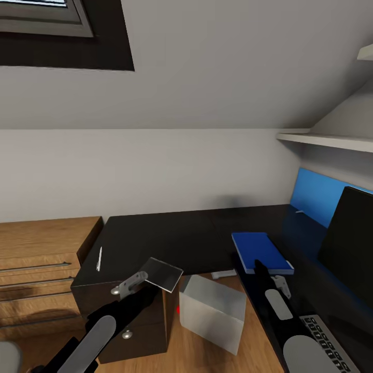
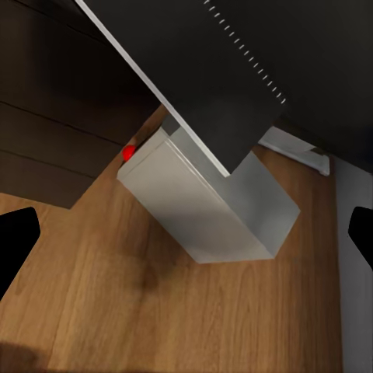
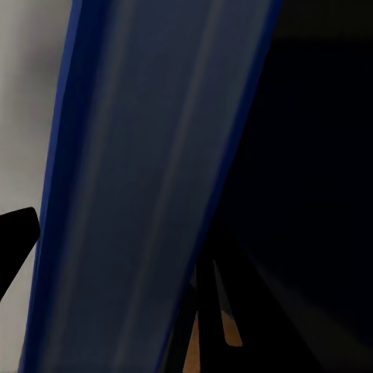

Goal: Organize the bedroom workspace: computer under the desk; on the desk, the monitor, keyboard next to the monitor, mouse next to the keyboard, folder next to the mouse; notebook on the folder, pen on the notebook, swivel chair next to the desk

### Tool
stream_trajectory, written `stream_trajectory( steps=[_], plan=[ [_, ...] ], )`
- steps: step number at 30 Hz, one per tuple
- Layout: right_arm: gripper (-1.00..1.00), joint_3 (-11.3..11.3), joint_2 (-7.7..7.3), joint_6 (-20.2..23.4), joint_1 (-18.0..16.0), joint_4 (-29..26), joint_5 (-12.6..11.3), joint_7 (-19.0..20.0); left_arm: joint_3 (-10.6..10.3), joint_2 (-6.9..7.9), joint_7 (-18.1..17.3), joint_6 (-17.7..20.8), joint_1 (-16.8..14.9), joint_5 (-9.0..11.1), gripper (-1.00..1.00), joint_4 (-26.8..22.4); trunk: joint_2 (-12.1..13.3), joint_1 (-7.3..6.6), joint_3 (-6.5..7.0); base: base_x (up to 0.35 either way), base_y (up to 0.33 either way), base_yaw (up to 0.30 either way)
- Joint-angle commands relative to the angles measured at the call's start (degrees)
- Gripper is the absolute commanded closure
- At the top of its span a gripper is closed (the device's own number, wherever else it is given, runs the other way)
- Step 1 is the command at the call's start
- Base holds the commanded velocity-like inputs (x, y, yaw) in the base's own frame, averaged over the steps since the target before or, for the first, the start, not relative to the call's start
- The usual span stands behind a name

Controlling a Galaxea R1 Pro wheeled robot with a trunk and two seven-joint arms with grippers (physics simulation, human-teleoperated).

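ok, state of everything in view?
notebook: tilted at left claw, grip unclear
pen: lying on desk
folder: flat on desk, right claw at its near edge
computer: on floor, red light on
monitor: upright on desk
keyboard: flat on desk
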Motion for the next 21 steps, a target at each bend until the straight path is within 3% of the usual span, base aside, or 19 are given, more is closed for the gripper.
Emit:
stream_trajectory(
  steps=[1, 15, 21],
  plan=[
    [1.00, 0.0, 0.04, -0.2, 0.0, -0.1, -0.6, -0.1, -0.1, 0.06, 0.4, 0.1, -0.1, 0.2, -1.00, -0.1, 0.0, 0.00, -0.07, 0.000, 0.000, 0.000],
    [1.00, 0.0, 0.04, -0.2, 0.0, -0.1, -0.6, -0.1, -0.1, 0.04, 0.4, 0.1, 0.0, 0.2, -1.00, -0.1, -1.2, 0.66, -0.61, 0.000, 0.000, 0.000],
    [1.00, 0.0, 0.04, -0.2, 0.0, -0.1, -0.6, -0.1, -0.1, 0.04, 0.4, 0.1, 0.0, 0.2, -1.00, -0.1, -2.8, 1.54, -1.32, 0.000, 0.000, 0.000]
  ],
)
